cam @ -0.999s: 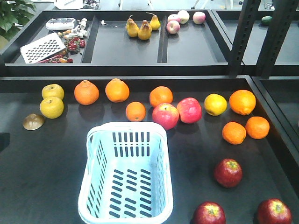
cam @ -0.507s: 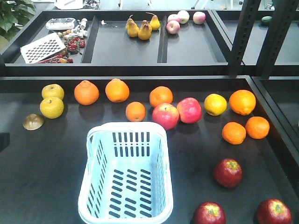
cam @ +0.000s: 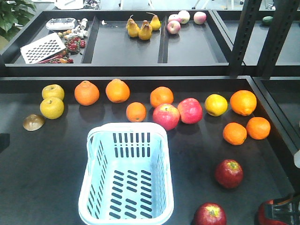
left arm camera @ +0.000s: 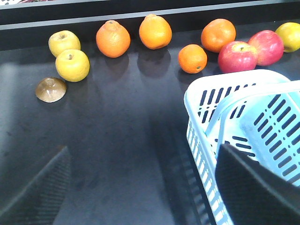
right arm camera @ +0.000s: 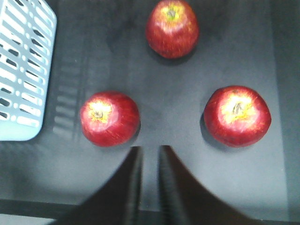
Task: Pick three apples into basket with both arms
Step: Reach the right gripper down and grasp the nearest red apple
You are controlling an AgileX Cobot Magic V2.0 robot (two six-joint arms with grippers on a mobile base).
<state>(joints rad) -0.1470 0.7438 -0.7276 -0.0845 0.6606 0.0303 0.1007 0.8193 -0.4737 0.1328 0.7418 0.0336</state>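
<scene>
Three dark-red apples [right arm camera: 110,118] sit well apart on bare counter [right arm camera: 178,93] right of the basket [cam: 126,127]. The right gripper [right arm camera: 149,151] hovers between two of them, jaws nearly closed and empty. The left gripper [left arm camera: 143,150] has its jaws spread wide by the basket's rim.

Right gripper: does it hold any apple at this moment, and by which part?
No, it holds nothing. The right gripper is nearly shut on empty space, and all three apples lie on the table, untouched.
</scene>
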